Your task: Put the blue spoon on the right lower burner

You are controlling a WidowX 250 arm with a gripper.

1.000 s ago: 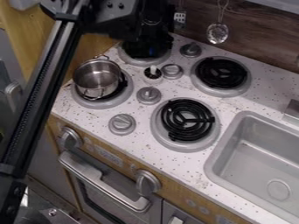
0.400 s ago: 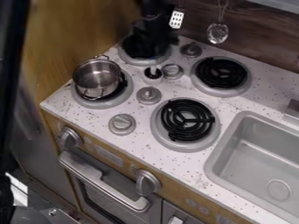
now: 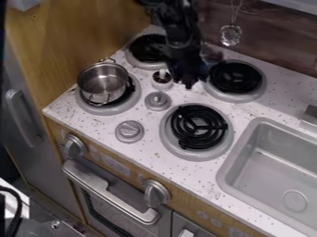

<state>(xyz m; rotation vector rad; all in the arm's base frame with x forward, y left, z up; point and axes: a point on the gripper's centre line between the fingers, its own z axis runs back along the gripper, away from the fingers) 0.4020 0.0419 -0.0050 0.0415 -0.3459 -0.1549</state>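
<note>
The black gripper [image 3: 186, 81] hangs at the upper middle of the camera view, between the two back burners and above the front ones. It covers the knob there. A dark bluish patch at its lower end is too dim to identify. The right lower burner [image 3: 199, 125], a black coil in a round grey pan, lies below and slightly right of the gripper, left of the sink, with nothing on its coil.
A metal pot [image 3: 103, 84] stands on the left lower burner. The back burners flank the gripper. Several knobs and a small round holder [image 3: 162, 79] rise between the burners. The sink [image 3: 272, 162] is at right; a utensil [image 3: 230, 35] hangs behind.
The gripper has moved right and down, from over the left back burner to between the back burners. The arm's long black link has left most of the left side. The pot has not moved.
</note>
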